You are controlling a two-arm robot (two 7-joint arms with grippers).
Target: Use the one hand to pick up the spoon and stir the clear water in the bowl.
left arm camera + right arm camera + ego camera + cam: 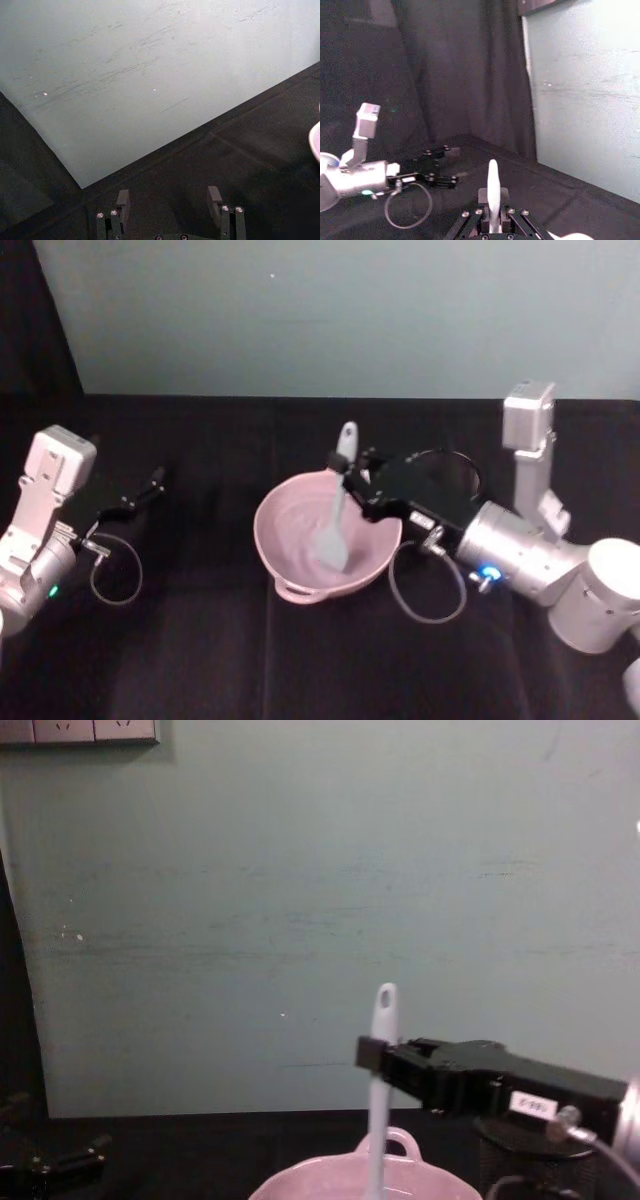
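Note:
The pale pink bowl [290, 565] sits mid-table, its loop handle toward me. The white spoon [341, 485] stands steeply in it, with its flat head [333, 545] down on the inner wall and its holed handle end up. My right gripper [351, 480] reaches in from the right and is shut on the spoon's upper shaft [379, 1065]. In the right wrist view the handle [493, 187] rises between the closed fingers. The clear water is too faint to make out against the pink. My left gripper [168, 200] stands open and empty over the cloth at the far left [152, 483].
A black wire-mesh cup [455, 472] stands just behind my right gripper, also in the chest view [530, 1152]. Cable loops hang from both wrists [118, 570] [425, 590]. A pale wall [330, 310] closes off the back of the black table.

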